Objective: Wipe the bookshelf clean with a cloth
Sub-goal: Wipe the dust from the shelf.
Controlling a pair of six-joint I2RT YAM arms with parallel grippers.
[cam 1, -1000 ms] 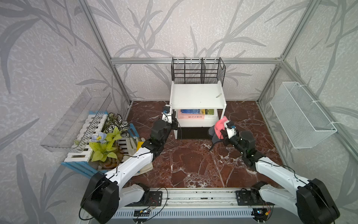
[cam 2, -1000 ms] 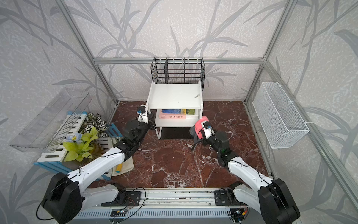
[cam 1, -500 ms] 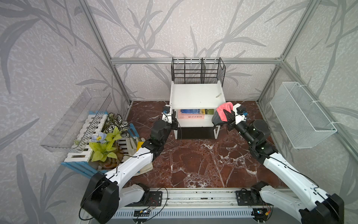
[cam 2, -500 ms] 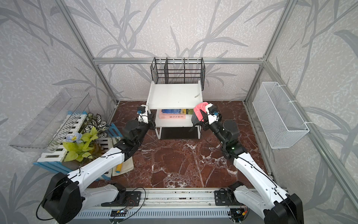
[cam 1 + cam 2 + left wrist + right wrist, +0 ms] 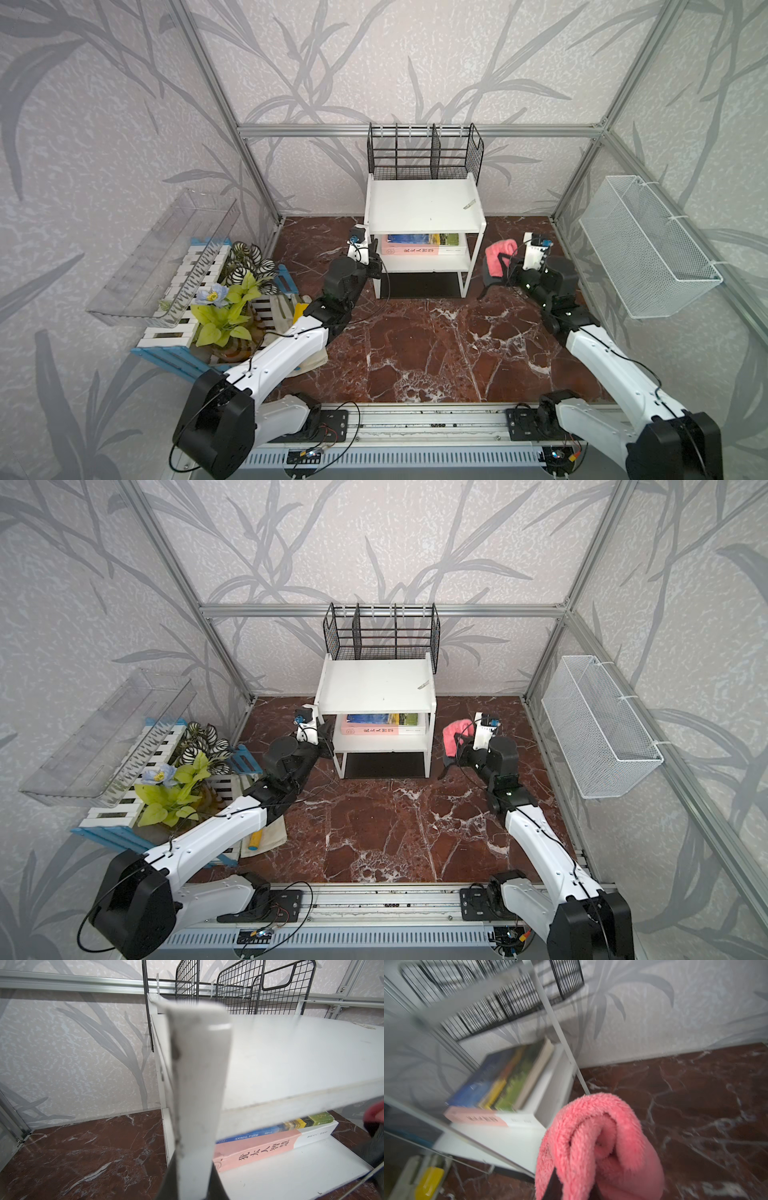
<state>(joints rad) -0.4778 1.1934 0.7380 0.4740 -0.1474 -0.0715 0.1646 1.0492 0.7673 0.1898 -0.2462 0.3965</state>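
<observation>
While books [image 5: 259, 1153] lie in bookshelf [image 5: 291, 1059], blue spine [image 5: 246, 1137] reading ANIMAL FARM

Left arm [image 5: 286, 347], right arm [image 5: 602, 353] outstretched — jaws clamped.

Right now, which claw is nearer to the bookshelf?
Left. The left claw is shut on the front left post of the bookshelf; the right claw, shut on the pink cloth, hangs just off its right side.

Books [image 5: 422, 245] lay in the bookshelf [image 5: 424, 205] before me, wire rack [image 5: 424, 153] behind it. My left gripper [image 5: 376, 266] met its left post; the cloth [image 5: 498, 257] hung just right of it.
</observation>
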